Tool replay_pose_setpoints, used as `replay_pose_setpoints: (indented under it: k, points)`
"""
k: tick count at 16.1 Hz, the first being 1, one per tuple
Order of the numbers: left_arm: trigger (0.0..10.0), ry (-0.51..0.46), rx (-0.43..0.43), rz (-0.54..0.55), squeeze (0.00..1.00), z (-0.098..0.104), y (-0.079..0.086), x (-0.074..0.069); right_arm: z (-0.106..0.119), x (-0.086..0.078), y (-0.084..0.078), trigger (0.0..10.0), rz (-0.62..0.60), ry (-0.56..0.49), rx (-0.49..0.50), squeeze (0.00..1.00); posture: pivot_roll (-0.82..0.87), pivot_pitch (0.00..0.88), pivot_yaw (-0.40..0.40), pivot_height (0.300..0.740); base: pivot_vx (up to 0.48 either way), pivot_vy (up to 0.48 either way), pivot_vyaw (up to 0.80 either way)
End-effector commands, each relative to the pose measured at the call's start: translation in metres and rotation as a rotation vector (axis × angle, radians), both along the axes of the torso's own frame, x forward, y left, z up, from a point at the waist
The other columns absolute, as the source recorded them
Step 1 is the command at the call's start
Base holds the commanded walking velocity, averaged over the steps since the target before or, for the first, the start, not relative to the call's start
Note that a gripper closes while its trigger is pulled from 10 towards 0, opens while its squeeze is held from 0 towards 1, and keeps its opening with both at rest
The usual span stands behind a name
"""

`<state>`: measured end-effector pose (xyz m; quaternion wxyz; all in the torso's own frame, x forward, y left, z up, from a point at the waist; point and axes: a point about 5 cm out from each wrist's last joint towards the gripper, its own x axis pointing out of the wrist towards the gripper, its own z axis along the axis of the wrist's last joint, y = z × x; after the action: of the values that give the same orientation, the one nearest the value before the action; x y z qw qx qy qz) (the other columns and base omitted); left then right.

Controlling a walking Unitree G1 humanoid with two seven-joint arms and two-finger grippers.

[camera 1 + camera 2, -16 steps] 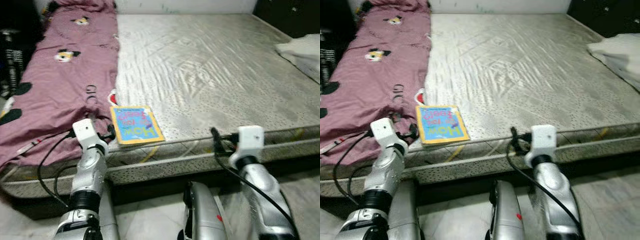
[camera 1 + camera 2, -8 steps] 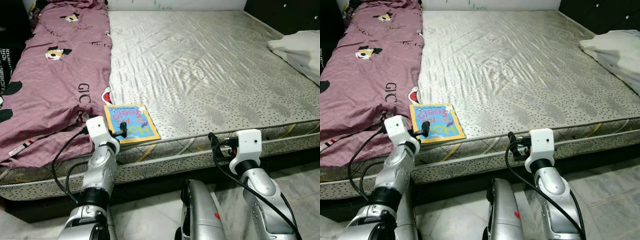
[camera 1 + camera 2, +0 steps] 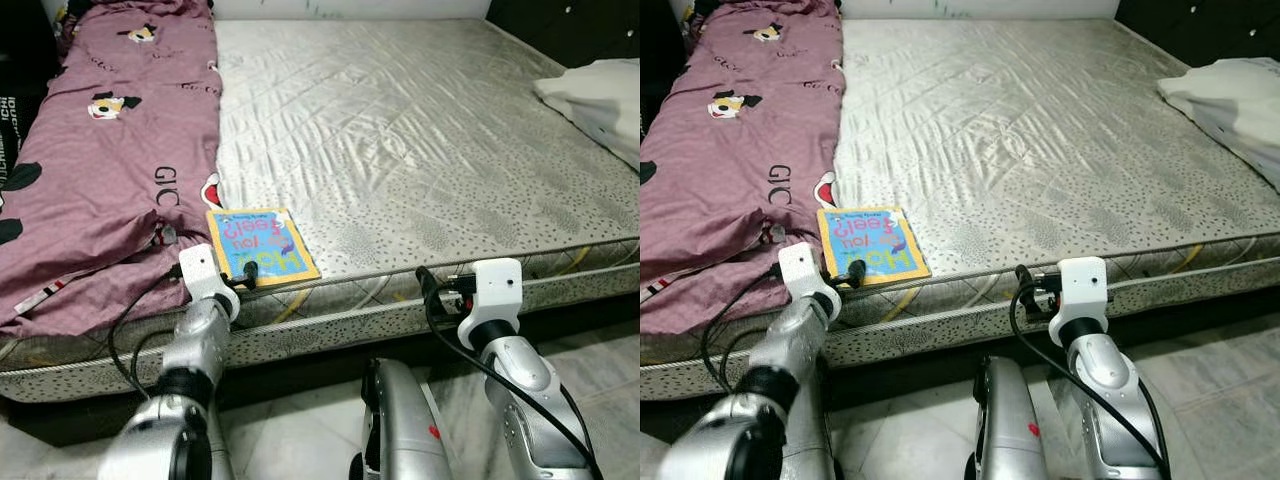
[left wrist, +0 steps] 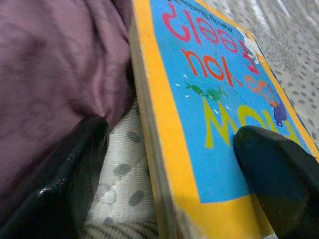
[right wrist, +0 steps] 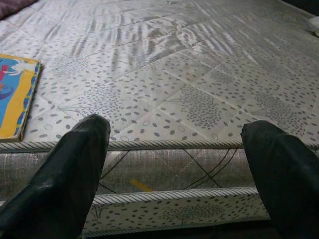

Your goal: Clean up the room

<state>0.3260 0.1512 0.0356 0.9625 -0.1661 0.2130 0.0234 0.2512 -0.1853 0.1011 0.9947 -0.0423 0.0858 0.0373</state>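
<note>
Left wrist view: left pincer [image 4: 169, 174] spread wide, straddling the book [image 3: 257, 247] corner at the mattress [image 3: 400, 150] edge, nothing gripped; right wrist view: right pincer [image 5: 179, 169] open, empty, facing the mattress side.

The mattress [image 3: 420, 150] is silvery grey with a sheen, quilted in diagonal lines and sprinkled with small dark speckles – its side band [image 5: 164, 172] carries the same speckles plus a short yellow mark. The blanket [image 3: 100, 170] is dusky mauve-purple, printed with black-and-white cartoon faces, black letters and dark patches. The book [image 3: 259, 247] has a bright blue cover framed in yellow-orange, with lettering in red, yellow and purple. The bedding [image 3: 595, 95] at the far side is plain white. The floor [image 3: 300, 440] is pale, marbled grey. The arms are silver with white wrist blocks – their fingers [image 5: 65, 174] glossy black.
</note>
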Motion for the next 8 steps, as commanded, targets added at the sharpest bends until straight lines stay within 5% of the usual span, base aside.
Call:
replay_pose_setpoints:
  k: [1,4,5,8]
  points:
    - [10.0,0.016,-0.009,-0.034,0.0,0.001,-0.003,0.003,0.008,0.003,0.0,10.0,-0.011,-0.029,-0.003,0.0,-0.15,0.0,-0.075,0.499,0.0,0.0,0.0]
    - [10.0,0.006,-0.056,-0.069,0.0,0.004,-0.008,0.007,0.008,0.004,0.0,10.0,-0.011,-0.029,-0.005,0.0,-0.14,0.0,-0.073,0.499,0.0,0.0,0.0]
    - [0.0,0.001,-0.079,-0.078,0.0,0.005,-0.011,0.008,0.008,0.005,0.001,10.0,-0.01,-0.029,-0.006,0.0,-0.14,0.0,-0.073,0.499,0.0,0.0,0.0]
    - [0.0,0.008,-0.139,-0.108,0.0,0.002,-0.019,0.008,0.007,0.006,0.002,10.0,-0.008,-0.028,-0.009,0.0,-0.14,0.0,-0.071,0.499,0.0,0.0,0.0]
